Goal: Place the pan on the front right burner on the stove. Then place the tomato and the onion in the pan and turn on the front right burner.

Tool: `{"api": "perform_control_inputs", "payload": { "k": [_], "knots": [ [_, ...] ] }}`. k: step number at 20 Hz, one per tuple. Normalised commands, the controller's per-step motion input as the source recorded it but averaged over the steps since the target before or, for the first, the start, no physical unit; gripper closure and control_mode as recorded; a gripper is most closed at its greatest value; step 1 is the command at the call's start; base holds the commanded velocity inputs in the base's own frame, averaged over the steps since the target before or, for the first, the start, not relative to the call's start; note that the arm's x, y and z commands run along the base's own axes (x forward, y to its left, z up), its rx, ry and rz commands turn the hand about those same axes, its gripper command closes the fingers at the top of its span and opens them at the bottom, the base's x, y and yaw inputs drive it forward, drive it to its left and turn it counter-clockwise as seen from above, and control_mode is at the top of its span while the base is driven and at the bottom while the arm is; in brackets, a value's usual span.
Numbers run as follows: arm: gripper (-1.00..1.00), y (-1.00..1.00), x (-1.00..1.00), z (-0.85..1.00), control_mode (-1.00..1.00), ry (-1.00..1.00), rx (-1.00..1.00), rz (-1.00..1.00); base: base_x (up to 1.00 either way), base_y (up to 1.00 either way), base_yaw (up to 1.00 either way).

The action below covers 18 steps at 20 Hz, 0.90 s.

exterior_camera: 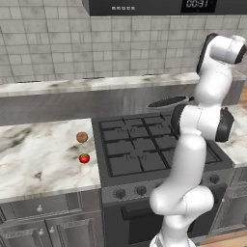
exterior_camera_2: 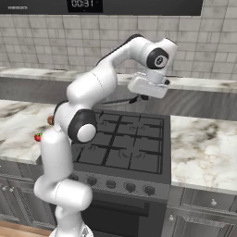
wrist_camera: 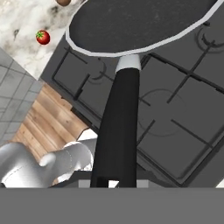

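The hand grips the long black handle of the shallow, dark-grey-inside pan.

The pan has a matt dark grey inside that looks a little grainy, a pale rim, and a smooth black handle with a pale collar. The stove is dark grey with matt black grates like cast iron. The table is polished marble, white with grey veins. The tomato is glossy red; the onion has dull brown skin. The wall is of grey tiles. The floor is of wooden planks.
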Motion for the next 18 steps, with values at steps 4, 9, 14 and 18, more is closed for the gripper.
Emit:
{"api": "perform_control_inputs", "payload": {
  "k": [4, 9, 14, 18],
  "knots": [
    [1.00, -0.47, -0.13, -0.05, -1.00, -0.02, 0.01, 0.00, 0.00, 0.00, 0.00],
    [1.00, -0.38, -0.18, -0.34, -1.00, -0.03, 0.02, 0.00, 0.00, 0.00, 0.00],
    [1.00, -0.20, -0.18, -0.49, -1.00, -0.07, 0.06, 0.00, 0.00, 0.00, 0.00],
    [1.00, -0.11, -0.12, -0.48, -1.00, -0.11, 0.05, 0.00, 0.00, 0.00, 0.00]
  ]
}}
